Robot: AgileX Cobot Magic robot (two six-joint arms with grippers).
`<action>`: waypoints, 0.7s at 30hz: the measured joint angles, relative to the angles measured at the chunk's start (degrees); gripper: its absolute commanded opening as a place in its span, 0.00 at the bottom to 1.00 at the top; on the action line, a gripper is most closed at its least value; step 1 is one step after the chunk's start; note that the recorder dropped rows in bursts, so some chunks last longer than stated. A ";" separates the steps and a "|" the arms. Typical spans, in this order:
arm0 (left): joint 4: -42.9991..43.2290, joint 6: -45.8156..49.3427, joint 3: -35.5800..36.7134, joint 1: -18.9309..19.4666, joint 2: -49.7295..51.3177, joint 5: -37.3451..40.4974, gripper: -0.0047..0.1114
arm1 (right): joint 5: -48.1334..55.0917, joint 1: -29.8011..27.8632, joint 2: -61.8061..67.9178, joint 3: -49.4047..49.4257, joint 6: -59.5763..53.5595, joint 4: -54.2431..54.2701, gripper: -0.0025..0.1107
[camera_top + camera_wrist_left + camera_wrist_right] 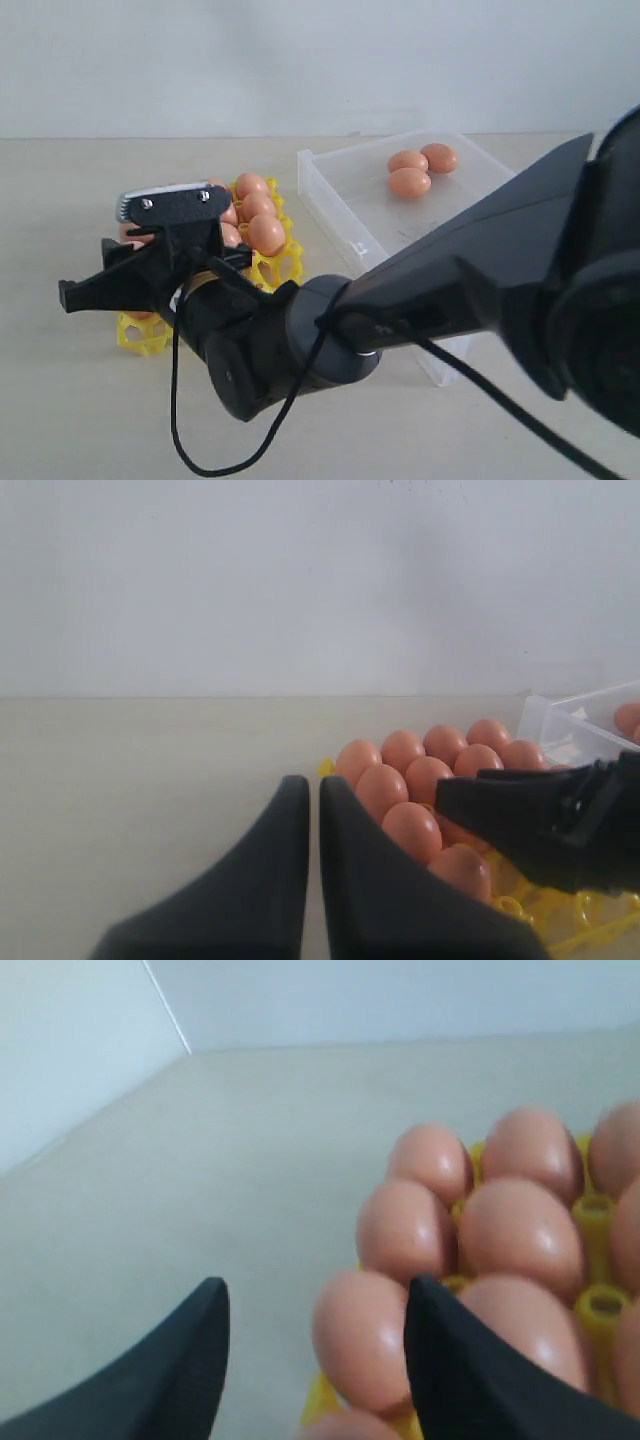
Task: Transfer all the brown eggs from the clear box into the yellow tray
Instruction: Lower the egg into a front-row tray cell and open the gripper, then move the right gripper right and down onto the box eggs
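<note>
The yellow tray (145,335) sits left of centre, holding several brown eggs (265,233). My right arm (450,280) reaches across over it and hides much of it. The right gripper (318,1285) is open above the tray's edge. One egg (365,1335) rests in an edge cell between the jaws, close to one finger (450,1360), with a wide gap to the other. The clear box (330,190) holds three brown eggs (410,182) at its far end. My left gripper (313,785) is shut and empty, high over the table beside the tray (580,920).
Bare beige tabletop (80,420) lies left of and in front of the tray. A black cable (180,440) hangs from the right arm down to the table. A white wall stands behind.
</note>
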 measured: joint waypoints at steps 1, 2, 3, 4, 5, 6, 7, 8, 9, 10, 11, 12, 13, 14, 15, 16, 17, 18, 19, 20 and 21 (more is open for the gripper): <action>0.00 0.00 0.00 0.00 0.00 0.00 0.07 | 0.00 0.00 -1.21 0.00 -1.55 -0.35 0.43; 0.00 0.00 0.00 0.00 0.00 0.00 0.07 | 0.48 0.00 -2.45 0.00 -2.42 -1.16 0.42; 0.00 0.00 0.00 0.00 0.00 0.00 0.07 | 1.73 0.00 -3.69 0.00 -3.08 -2.13 0.39; 0.00 0.00 0.00 0.00 0.00 0.00 0.07 | 3.66 0.00 -4.92 0.00 -3.47 -3.72 0.34; 0.00 0.00 0.00 0.00 0.00 0.00 0.07 | 6.30 0.00 -6.12 0.00 -3.76 -5.69 0.29; 0.00 0.00 0.00 0.00 0.00 0.00 0.07 | 8.87 0.00 -7.05 0.00 -4.03 -7.50 0.21; 0.00 0.00 0.00 0.00 0.00 0.00 0.07 | 12.51 0.00 -8.17 0.00 -5.04 -9.58 0.13; 0.00 0.00 0.00 0.00 0.00 0.00 0.07 | 16.37 0.00 -9.23 0.00 -6.78 -11.04 0.05; 0.00 0.00 0.00 0.00 0.00 0.00 0.07 | 19.54 0.00 -10.08 0.00 -9.36 -12.04 0.02; 0.00 0.00 0.00 0.00 0.00 0.00 0.07 | 23.55 0.00 -11.16 0.00 -12.26 -12.40 0.03; 0.00 0.00 0.00 0.00 0.00 0.00 0.07 | 27.58 -0.25 -12.30 0.00 -14.67 -12.40 0.04; 0.00 0.00 0.00 0.00 0.00 0.00 0.07 | 31.86 -0.82 -13.50 0.00 -16.20 -11.83 0.06; 0.00 0.00 0.00 0.00 0.00 0.00 0.07 | 35.63 -1.84 -14.77 -0.11 -17.08 -11.04 0.09; 0.00 0.00 0.00 0.00 0.00 0.00 0.07 | 41.84 -3.45 -16.04 -0.56 -17.64 -9.90 0.12; 0.00 0.00 0.00 0.00 0.00 0.00 0.07 | 48.83 -5.64 -17.15 -1.55 -17.81 -9.00 0.15; 0.00 0.00 0.00 0.00 0.00 0.00 0.07 | 57.24 -7.79 -17.85 -3.07 -17.81 -8.60 0.19; 0.00 0.00 0.00 0.00 0.00 0.00 0.07 | 66.13 -10.80 -18.43 -4.86 -17.91 -8.37 0.22; 0.00 0.00 0.00 0.00 0.00 0.00 0.07 | 74.78 -13.90 -18.70 -6.69 -18.12 -8.89 0.24; 0.00 0.00 0.00 0.00 0.00 0.00 0.07 | 80.91 -16.27 -18.71 -7.99 -18.58 -9.89 0.25; 0.00 0.00 0.00 0.00 0.00 0.00 0.07 | 87.08 -19.02 -18.71 -9.22 -19.50 -12.08 0.26; 0.00 0.00 0.00 0.00 0.00 0.00 0.07 | 91.47 -21.40 -18.71 -10.06 -20.59 -15.12 0.27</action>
